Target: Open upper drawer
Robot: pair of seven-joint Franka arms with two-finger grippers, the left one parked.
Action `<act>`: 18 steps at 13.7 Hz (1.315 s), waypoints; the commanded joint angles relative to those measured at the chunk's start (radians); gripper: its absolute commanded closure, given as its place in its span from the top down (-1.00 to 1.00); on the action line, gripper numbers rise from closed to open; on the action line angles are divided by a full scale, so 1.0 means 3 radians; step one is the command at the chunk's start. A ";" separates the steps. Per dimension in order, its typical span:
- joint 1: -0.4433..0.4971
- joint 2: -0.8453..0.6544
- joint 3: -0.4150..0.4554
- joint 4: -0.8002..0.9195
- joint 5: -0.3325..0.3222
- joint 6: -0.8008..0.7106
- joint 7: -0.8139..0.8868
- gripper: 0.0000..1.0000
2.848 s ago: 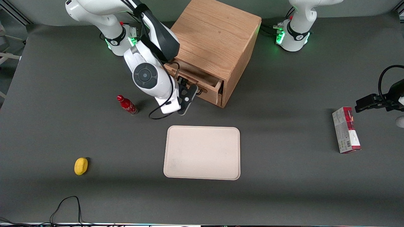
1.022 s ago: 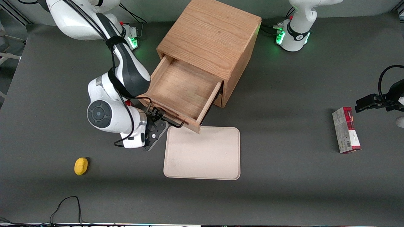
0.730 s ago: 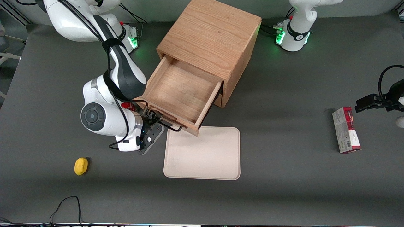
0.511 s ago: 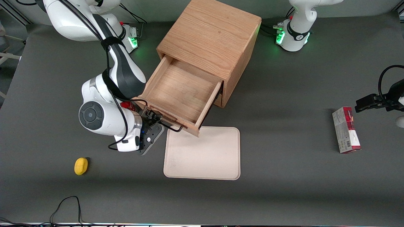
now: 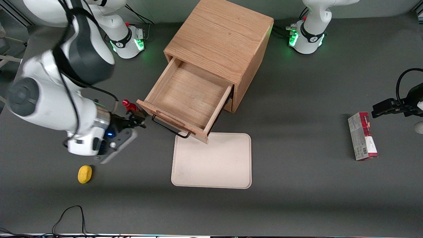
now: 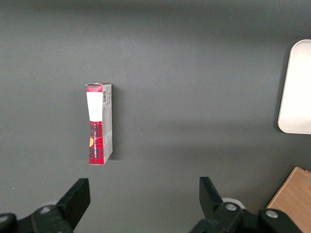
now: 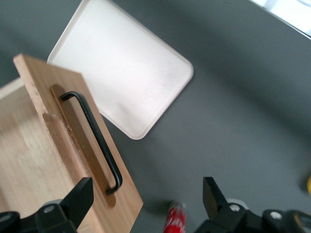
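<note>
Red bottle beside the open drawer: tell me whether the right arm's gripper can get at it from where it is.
Probably yes. The gripper hovers open high above the red bottle's level, clear of the upper drawer; only the drawer's front corner stands close by.

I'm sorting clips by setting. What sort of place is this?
Probably a robotics lab tabletop: robot arm bases are bolted to a dark grey table that holds a wooden cabinet, its upper drawer pulled out. The open claw hangs beside the drawer's handle, clear of it.

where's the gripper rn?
Front view: the gripper, jaws open, is off the black handle of the pulled-out upper drawer, high above the red bottle's level.
</note>
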 commanded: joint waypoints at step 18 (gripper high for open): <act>-0.0897 -0.1513 -0.0129 -0.1778 -0.0732 0.0395 0.0661 1.00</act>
